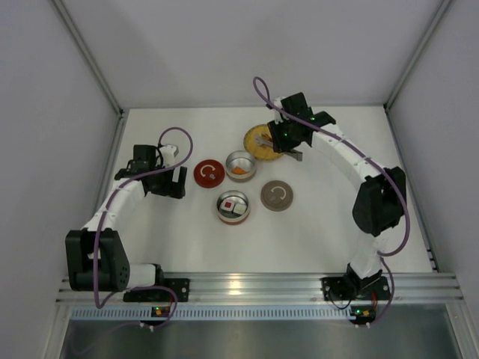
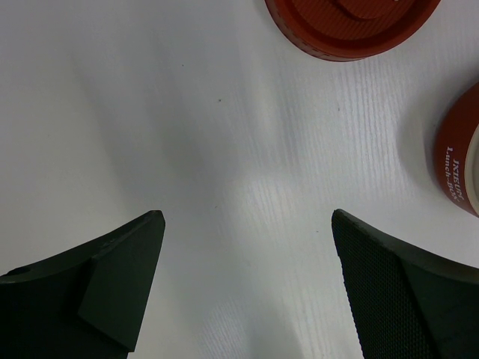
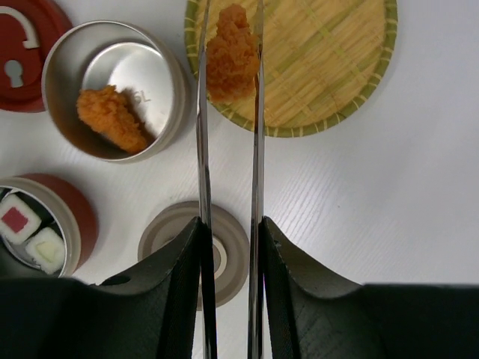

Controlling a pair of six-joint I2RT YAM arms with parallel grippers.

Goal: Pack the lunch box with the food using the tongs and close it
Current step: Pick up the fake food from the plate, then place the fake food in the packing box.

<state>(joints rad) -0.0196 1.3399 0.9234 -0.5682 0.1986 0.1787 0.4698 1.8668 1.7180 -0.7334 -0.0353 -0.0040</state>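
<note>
The white counter [image 1: 322, 217] carries everything. My right tool [image 3: 230, 232] reaches to its far side, right of centre, above the round woven plate [image 3: 337, 67]. My left tool [image 2: 247, 224] hangs on the left, spread wide with nothing in it, over bare counter close to the red lid [image 1: 209, 173]. Just left of the plate and a little nearer stands the silver tin [image 3: 112, 86], with one orange chunk [image 3: 111, 118] lying in it. Nearer again is the red tin [image 1: 233, 207], holding the cube with the red top [image 3: 16, 219] and the paler cube [image 3: 46, 250], and the brown lid [image 1: 276, 195] sits to its right. My right tool is drawn narrow, clamped on the tongs [image 3: 257, 164], whose two thin arms run out to the plate and press on either side of a second orange chunk [image 3: 230, 52]. I cannot tell whether that piece has left the weave yet. The step, as I judge it, is carrying it to the silver tin. To do that well I should hold the squeeze even, because smooth slim arms on a rough crumbed piece could let it twist or slip. I should rise straight until it clears the plate's rim, travel left and slightly near, and lower it beside the first chunk before easing off, so the piece drops inside the wall and not on it.
</note>
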